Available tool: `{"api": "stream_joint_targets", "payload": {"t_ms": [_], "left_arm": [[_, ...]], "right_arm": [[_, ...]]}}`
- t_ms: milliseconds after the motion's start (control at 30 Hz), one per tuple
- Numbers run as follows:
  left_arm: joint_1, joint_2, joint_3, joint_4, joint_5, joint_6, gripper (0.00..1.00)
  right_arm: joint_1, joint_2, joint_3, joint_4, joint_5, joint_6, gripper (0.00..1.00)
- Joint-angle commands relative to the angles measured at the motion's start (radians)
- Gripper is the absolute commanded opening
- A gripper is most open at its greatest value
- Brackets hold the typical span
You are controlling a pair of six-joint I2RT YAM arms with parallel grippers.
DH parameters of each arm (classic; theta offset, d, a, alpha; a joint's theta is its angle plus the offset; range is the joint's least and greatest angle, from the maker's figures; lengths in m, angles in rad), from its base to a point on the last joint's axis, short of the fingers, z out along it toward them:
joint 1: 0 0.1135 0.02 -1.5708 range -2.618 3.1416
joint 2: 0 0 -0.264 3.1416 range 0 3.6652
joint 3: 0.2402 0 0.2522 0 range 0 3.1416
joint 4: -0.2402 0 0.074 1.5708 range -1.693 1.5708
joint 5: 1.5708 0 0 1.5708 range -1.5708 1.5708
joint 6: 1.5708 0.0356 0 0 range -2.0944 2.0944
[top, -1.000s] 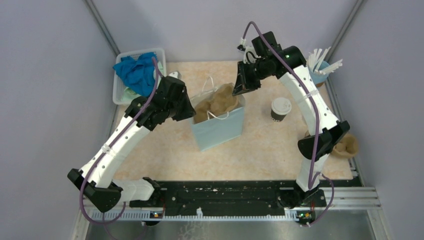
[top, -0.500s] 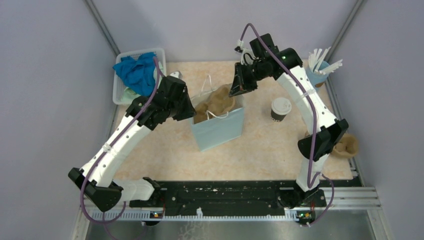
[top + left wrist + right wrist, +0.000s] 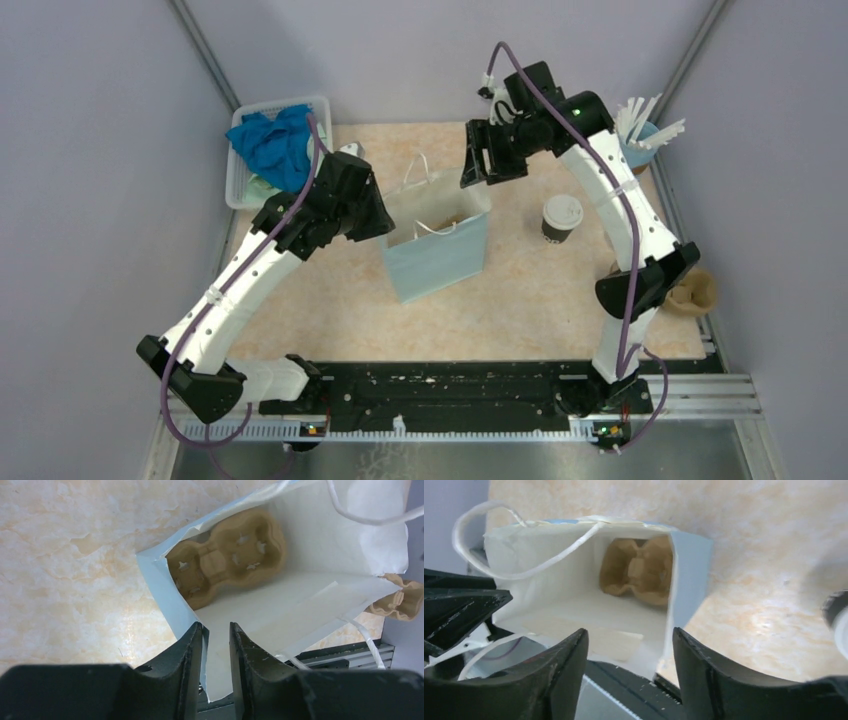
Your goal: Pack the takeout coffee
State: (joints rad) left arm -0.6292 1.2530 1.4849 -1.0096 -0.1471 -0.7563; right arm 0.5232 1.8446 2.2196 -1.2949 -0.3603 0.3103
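Note:
The takeout coffee [image 3: 561,217], a dark brown cup with a white lid, stands upright on the table to the right of the light blue paper bag [image 3: 440,260]. A brown pulp cup carrier [image 3: 230,555] lies at the bottom of the bag [image 3: 310,605] and also shows in the right wrist view as the carrier [image 3: 639,572]. My left gripper [image 3: 216,626] straddles the bag's left rim. Its jaws are narrowly apart, and the paper rests against one finger only. My right gripper [image 3: 629,630] hovers open over the bag's back right corner [image 3: 478,165] and holds nothing.
A white basket with blue cloth [image 3: 275,145] sits at the back left. A blue cup of white stirrers [image 3: 640,135] stands at the back right. Another brown carrier [image 3: 695,292] lies at the right edge beside the right arm's elbow.
My right gripper has opened and let go of the brown carrier, which has dropped from the bag's mouth to its bottom. My left jaws have eased apart slightly.

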Motion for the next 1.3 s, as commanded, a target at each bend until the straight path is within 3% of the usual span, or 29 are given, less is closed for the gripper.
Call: {"api": "stream_joint_targets", "payload": {"t_ms": [0,67,267,533,633,900,1133,1267], "left_arm": [[0.002,-0.016,0.005,0.034,-0.006,0.009,0.34],[0.001,-0.015,0.010,0.026,-0.007,0.011,0.35],[0.002,-0.015,0.011,0.003,-0.022,0.018,0.39],[0.001,0.004,0.035,-0.011,-0.026,0.033,0.33],[0.001,0.022,0.056,-0.014,-0.021,0.049,0.25],[0.001,0.071,0.148,-0.018,-0.019,0.063,0.00],[0.001,0.072,0.328,-0.076,-0.046,0.059,0.00],[0.002,0.068,0.421,-0.095,-0.053,0.053,0.00]], "right_arm": [[-0.017,-0.069,0.170,-0.094,0.198,-0.083,0.66],[-0.035,-0.098,0.143,-0.110,0.204,-0.099,0.68],[-0.040,-0.206,-0.171,0.032,0.212,-0.105,0.74],[-0.013,-0.149,-0.219,0.175,0.183,-0.065,0.72],[0.026,-0.095,-0.180,0.160,0.248,-0.059,0.60],[0.073,-0.075,-0.114,0.115,0.340,-0.040,0.00],[0.075,-0.082,0.114,-0.011,0.320,-0.003,0.00],[0.075,-0.103,0.101,0.002,0.291,0.027,0.00]]}}
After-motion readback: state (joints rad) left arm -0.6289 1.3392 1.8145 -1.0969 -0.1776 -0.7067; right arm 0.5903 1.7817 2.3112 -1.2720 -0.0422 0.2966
